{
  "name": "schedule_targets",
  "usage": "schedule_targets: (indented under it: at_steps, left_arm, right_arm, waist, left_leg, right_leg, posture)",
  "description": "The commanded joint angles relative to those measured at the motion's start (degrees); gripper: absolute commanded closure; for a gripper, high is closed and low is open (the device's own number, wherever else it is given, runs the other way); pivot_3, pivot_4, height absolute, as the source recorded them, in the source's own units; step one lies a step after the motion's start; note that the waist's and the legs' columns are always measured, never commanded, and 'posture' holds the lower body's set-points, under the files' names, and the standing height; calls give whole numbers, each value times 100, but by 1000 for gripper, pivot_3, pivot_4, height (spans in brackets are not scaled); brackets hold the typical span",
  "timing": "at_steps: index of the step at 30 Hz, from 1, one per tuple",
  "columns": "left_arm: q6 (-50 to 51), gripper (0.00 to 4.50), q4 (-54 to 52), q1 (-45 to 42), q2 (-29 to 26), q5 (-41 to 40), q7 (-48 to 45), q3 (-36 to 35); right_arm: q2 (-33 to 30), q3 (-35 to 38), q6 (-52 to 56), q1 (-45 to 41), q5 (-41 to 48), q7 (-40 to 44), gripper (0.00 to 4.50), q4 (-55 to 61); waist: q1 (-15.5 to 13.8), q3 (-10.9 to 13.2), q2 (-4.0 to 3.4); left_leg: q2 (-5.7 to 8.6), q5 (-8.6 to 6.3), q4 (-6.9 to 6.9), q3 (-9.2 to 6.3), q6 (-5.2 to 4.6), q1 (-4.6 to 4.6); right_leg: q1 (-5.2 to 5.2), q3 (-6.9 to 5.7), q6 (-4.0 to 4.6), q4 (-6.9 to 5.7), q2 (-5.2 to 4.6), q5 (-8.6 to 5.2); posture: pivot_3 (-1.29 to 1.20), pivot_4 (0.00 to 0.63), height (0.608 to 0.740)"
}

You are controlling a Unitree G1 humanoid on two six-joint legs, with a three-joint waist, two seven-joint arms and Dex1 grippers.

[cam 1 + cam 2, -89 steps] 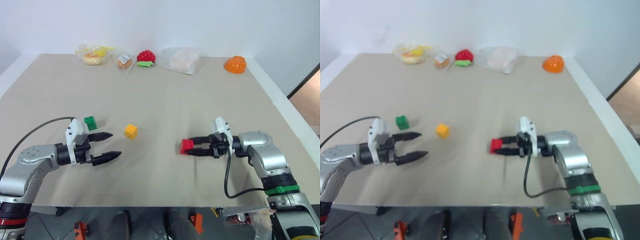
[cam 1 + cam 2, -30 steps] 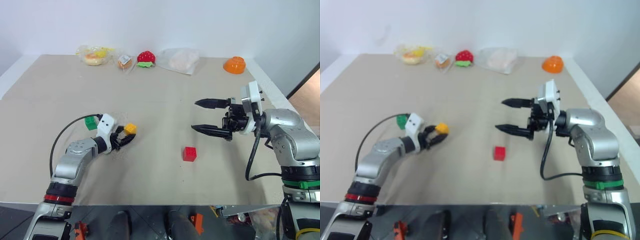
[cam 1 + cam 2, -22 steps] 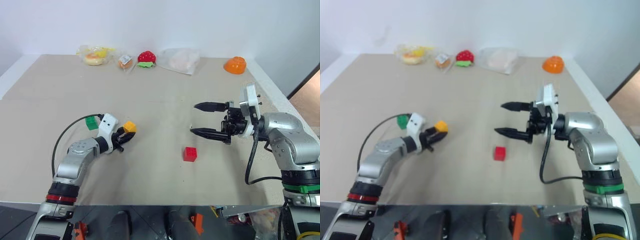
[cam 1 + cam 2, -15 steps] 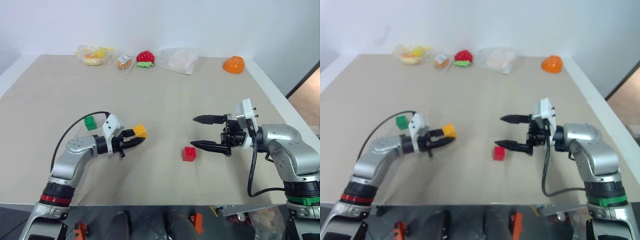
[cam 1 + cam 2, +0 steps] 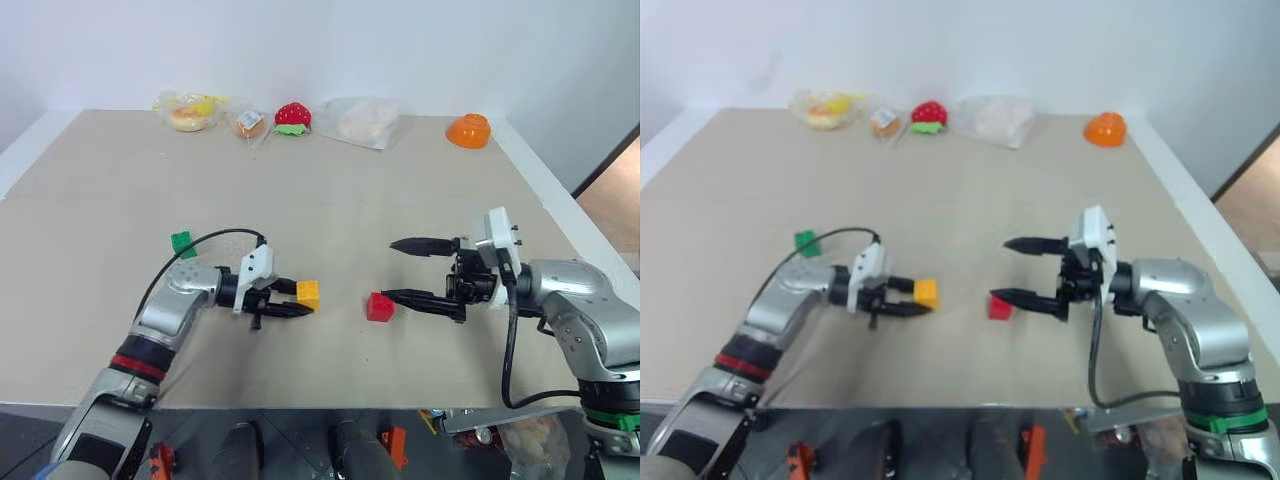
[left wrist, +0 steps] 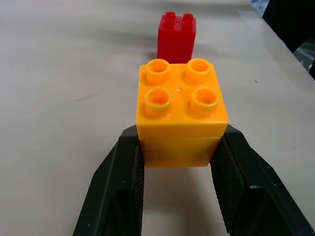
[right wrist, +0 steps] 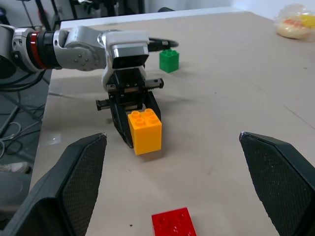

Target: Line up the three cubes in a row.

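While upturned, orange bowl sits alone

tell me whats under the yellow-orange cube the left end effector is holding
The yellow-orange cube sits clamped between the left end effector fingers; below it only bare table shows. Its underside is hidden.

Bare table btwn cubes; red cube not in right tool.

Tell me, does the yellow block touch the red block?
Apart. The left eye view shows bare table between the yellow block and the red block.
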State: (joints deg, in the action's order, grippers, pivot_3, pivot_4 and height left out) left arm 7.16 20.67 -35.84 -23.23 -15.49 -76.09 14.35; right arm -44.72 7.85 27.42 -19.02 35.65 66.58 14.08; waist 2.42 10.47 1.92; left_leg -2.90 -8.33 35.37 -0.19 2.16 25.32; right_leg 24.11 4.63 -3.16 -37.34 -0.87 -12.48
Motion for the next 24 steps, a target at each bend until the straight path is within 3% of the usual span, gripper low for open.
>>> schedule_targets:
  at_steps: [1, 17, 21, 22, 24]
  left_arm:
    - [-129, 3194, 220, -262, 146, 45, -192, 68]
    - [-759, 3194, 879, -359, 366, 756, 58, 151]
    - [-754, 1351, 824, -307, 419, 753, 178, 100]
    - [-769, 1169, 812, -298, 423, 754, 206, 87]
    - [-789, 392, 761, -267, 420, 746, 244, 68]
  right_arm:
    - [-77, 201, 5, 9, 142, -77, 0, 296]
    - [-56, 157, -41, 43, 178, -188, 0, 289]
    - [-43, 143, -56, 31, 177, -181, 0, 277]
    - [-41, 138, -58, 20, 174, -180, 0, 269]
    - [-38, 132, -67, 12, 169, -175, 0, 258]
  waist:
    - [9, 0, 0]
    - [14, 0, 0]
    - [14, 0, 0]
    - [14, 0, 0]
    - [14, 0, 0]
  left_leg:
    - [0, 0, 0, -2, 0, 0]
    - [1, 0, 2, -3, -1, 2]
    - [1, 0, 5, -3, -1, 2]
    - [1, 0, 5, -3, -1, 2]
    - [1, 0, 5, -3, -1, 1]
  right_leg:
    - [0, 0, 0, 0, 1, 0]
    - [-1, 1, -3, -1, 0, 2]
    - [-3, 2, -6, -1, 0, 3]
    - [-3, 2, -7, -1, 0, 4]
    - [-3, 2, -7, -1, 0, 4]
  posture:
    - [0, 150, 740]
    - [0, 150, 740]
    - [0, 150, 740]
    - [0, 150, 740]
    - [0, 150, 740]
